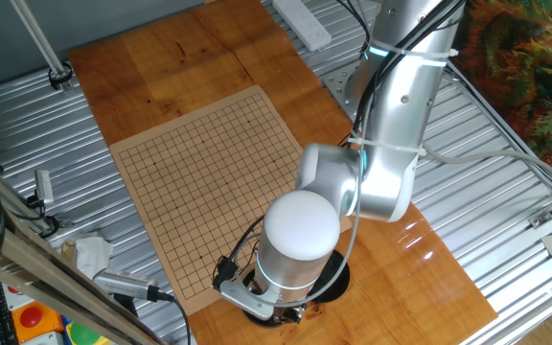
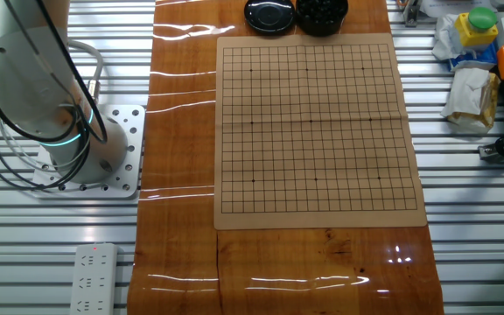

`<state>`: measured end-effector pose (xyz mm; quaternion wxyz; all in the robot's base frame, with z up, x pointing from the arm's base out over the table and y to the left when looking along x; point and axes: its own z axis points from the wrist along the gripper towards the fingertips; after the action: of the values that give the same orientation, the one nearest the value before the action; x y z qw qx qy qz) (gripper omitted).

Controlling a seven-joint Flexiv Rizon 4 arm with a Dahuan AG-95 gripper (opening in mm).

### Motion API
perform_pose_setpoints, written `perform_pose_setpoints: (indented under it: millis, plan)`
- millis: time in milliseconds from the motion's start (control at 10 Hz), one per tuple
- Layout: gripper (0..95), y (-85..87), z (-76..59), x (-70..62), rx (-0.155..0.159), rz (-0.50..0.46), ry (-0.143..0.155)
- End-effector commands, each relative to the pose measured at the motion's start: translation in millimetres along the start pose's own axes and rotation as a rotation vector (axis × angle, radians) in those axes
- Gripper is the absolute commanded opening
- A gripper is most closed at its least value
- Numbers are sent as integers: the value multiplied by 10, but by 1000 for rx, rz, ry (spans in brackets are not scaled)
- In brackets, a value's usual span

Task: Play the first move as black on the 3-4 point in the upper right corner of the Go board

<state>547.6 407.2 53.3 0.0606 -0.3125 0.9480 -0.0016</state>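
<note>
The tan board (image 1: 204,182) with its black grid lies flat on the tabletop, and no stone shows on its lines (image 2: 313,122). In the other fixed view a black bowl (image 2: 322,13) heaped with glossy black stones sits just past the board's far edge, next to a round black lid (image 2: 269,15). In one fixed view my arm's white-capped wrist (image 1: 300,240) hangs right over that bowl and covers it. My gripper (image 1: 274,309) points down beneath the wrist; its fingers are hidden, so its state does not show. The lid's rim (image 1: 341,280) peeks out beside the wrist.
The arm's base (image 2: 86,157) is bolted to the slatted metal bench beside the wooden top. A white power strip (image 2: 93,278) lies near it. Paper bags (image 2: 469,92), coloured push-button boxes (image 2: 479,22) and cables crowd the bench on the board's other side.
</note>
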Motion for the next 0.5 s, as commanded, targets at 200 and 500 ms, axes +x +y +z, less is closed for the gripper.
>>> perform_pose_setpoints:
  millis: [200,500]
  plan:
    - [380,0,2,2,12,-30,-14]
    - [380,-2,18,3,19,-37,-25]
